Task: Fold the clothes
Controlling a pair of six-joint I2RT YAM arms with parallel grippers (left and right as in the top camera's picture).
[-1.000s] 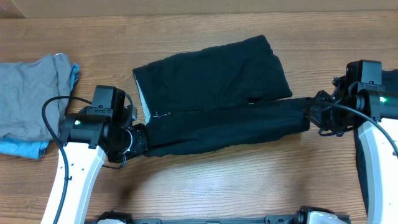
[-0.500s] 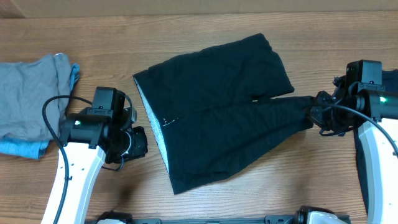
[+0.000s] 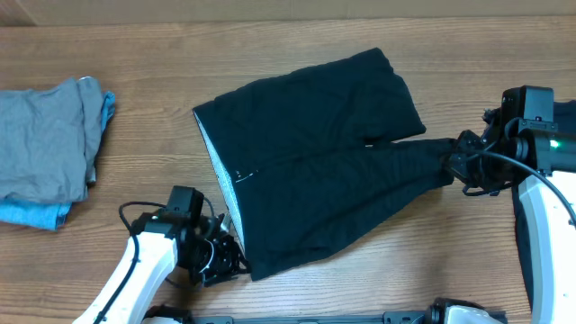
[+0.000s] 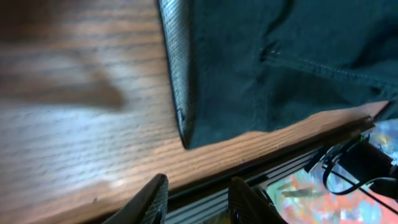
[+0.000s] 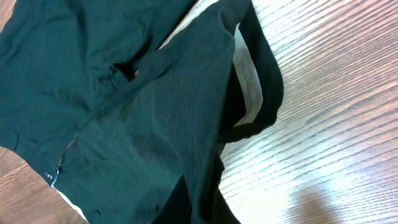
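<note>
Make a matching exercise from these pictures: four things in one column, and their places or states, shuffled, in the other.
Things:
1. black garment
2. grey garment
3. left hand
4. right hand

Places or states:
A. shut on an end of the black garment
B. open, holding nothing
C. piled at the table's left edge
D. spread across the middle of the table

Pairs: 1-D, 2-C, 3-B, 4-A
</note>
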